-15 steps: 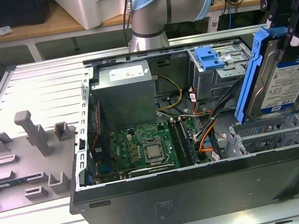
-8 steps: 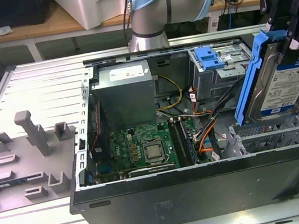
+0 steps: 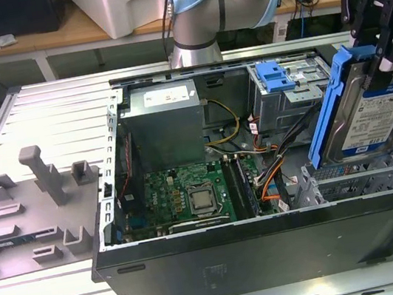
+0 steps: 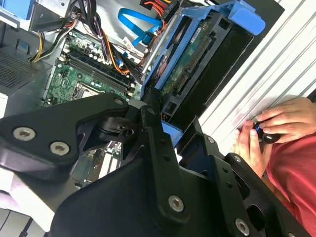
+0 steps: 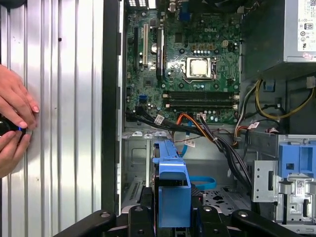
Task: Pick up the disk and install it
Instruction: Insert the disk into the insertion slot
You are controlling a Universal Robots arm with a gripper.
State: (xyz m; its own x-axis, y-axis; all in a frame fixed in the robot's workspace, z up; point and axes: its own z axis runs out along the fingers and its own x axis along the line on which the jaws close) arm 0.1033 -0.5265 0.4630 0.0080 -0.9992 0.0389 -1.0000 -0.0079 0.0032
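Over the open computer case (image 3: 273,251), at the exterior view's right: my gripper (image 3: 384,56) is clamped on the disk (image 3: 371,116). Disk hangs on edge, tilted, w/ its blue strip (image 3: 329,108) toward the exterior view's left & its label facing the camera. Its lower edge is close to the perforated metal bay (image 3: 368,169); can't tell if they touch. Circuit board (image 3: 189,193) & grey box (image 3: 162,127) lie inside the case. First wrist view: a person's hands (image 5: 15,106) rest on the ribbed table (image 5: 64,148) beside the case, around a small dark object (image 5: 7,126).
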